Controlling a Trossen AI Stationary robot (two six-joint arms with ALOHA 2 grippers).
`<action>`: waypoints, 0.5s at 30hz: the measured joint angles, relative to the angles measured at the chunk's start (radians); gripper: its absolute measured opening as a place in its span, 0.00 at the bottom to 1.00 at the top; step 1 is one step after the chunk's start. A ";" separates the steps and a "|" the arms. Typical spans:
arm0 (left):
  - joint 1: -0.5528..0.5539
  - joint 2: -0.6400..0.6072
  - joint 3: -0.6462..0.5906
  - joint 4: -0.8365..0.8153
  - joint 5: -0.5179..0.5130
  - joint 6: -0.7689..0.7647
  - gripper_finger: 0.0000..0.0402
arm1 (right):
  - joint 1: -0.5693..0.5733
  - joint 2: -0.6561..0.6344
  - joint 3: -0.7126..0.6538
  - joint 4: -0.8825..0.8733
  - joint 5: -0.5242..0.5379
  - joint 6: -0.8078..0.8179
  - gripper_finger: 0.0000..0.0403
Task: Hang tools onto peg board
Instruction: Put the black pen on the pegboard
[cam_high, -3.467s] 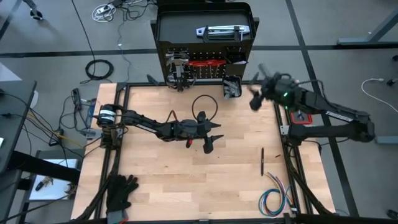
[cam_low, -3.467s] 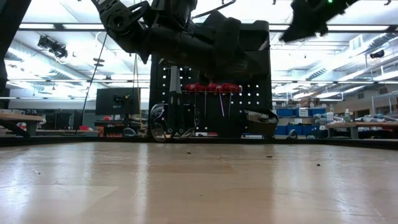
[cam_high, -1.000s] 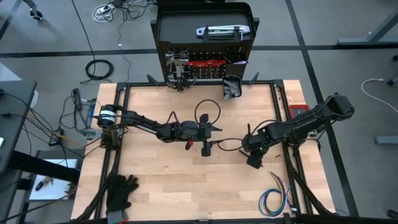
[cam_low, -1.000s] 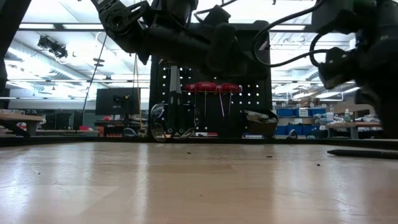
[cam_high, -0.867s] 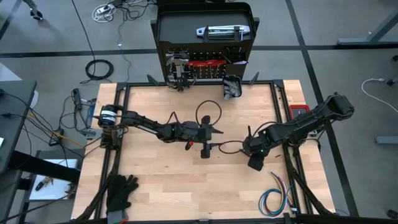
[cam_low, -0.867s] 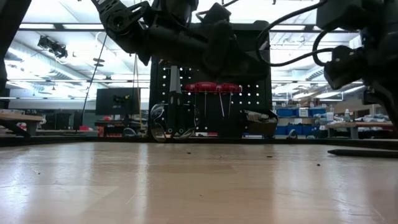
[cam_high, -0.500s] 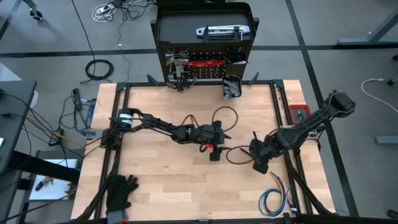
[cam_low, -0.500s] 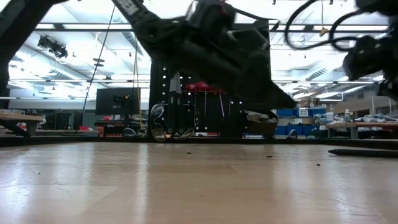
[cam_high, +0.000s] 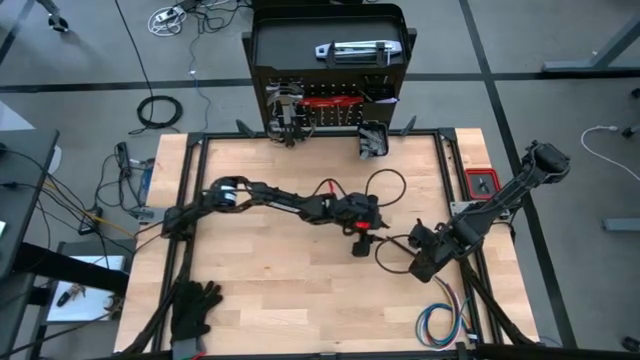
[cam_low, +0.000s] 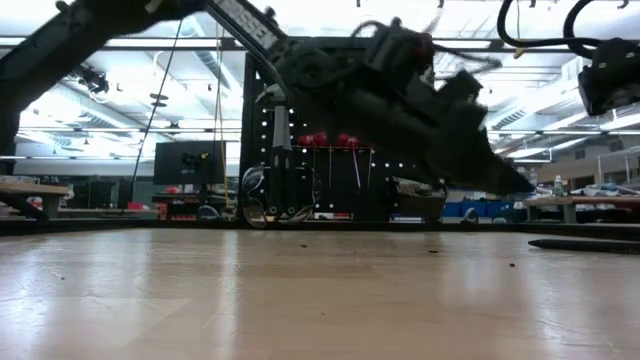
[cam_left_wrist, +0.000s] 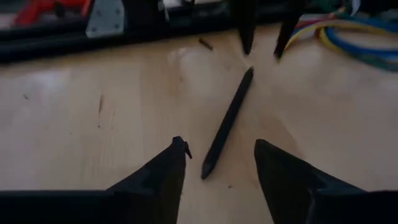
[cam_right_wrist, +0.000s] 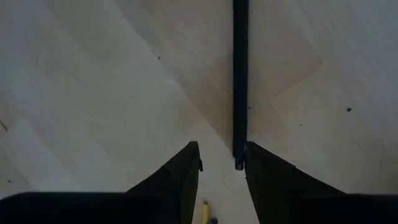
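Thin dark rod tool (cam_right_wrist: 240, 74) flat on table, looks stiff, light, slippery. Right gripper (cam_right_wrist: 222, 163) part open, empty, rod end between fingertips. Left gripper (cam_left_wrist: 219, 163) open, empty, facing rod; take mid-shaft.

Two arms work over one table (cam_high: 260, 290). One peg board (cam_high: 325, 105) stands at its far edge, with one small bin (cam_high: 373, 140) on it and one silver tool (cam_high: 352, 50) lying on top. One thin dark rod (cam_left_wrist: 227, 123) lies on the wood. One black glove (cam_high: 193, 308) and one bundle of coloured wires (cam_high: 440, 322) sit at the near edge.
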 joint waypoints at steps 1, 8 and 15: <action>0.002 0.019 0.017 -0.009 0.008 0.000 0.44 | 0.002 0.000 0.000 0.000 0.002 0.008 0.34; 0.006 0.069 0.071 -0.014 0.015 0.044 0.27 | 0.018 0.000 0.000 0.011 0.024 0.074 0.34; 0.009 0.070 0.070 -0.013 0.051 0.105 0.12 | 0.028 0.000 0.000 0.018 0.033 0.083 0.33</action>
